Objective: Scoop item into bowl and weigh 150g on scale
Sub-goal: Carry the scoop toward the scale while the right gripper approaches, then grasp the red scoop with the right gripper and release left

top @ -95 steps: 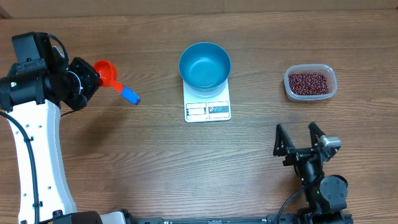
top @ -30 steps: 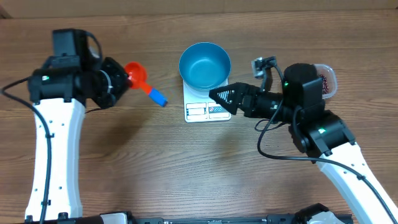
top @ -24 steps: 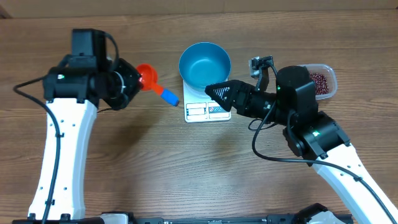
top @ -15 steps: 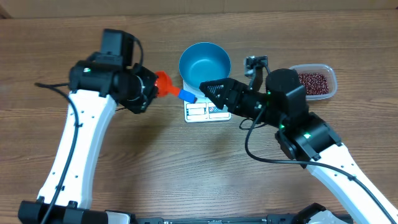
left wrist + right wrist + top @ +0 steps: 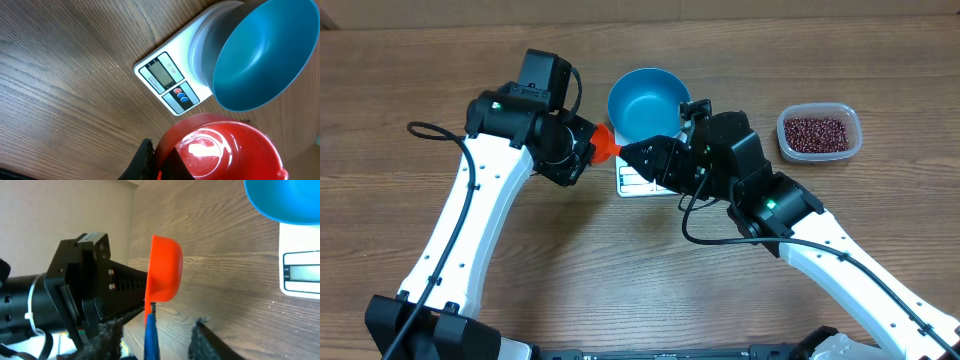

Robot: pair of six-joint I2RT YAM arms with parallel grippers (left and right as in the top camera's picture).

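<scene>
My left gripper (image 5: 582,150) is shut on the cup end of a red scoop (image 5: 604,144), held in the air just left of the scale (image 5: 632,183). The scoop's cup (image 5: 220,150) fills the bottom of the left wrist view, beside two black fingers (image 5: 143,161). The scoop's blue handle (image 5: 150,332) hangs between the fingers of my right gripper (image 5: 152,341), with a gap on each side, so the jaws are open around it. The blue bowl (image 5: 649,100) stands empty on the scale (image 5: 172,82). The beans (image 5: 816,130) lie at the far right.
A clear plastic tub (image 5: 856,140) holds the beans near the table's right side. My right arm lies across the scale and hides most of it in the overhead view. The table's back edge runs along the top.
The left arm has carried the scoop right, up to the scale. The right gripper has moved left onto the blue handle, and its jaws have narrowed around it.
</scene>
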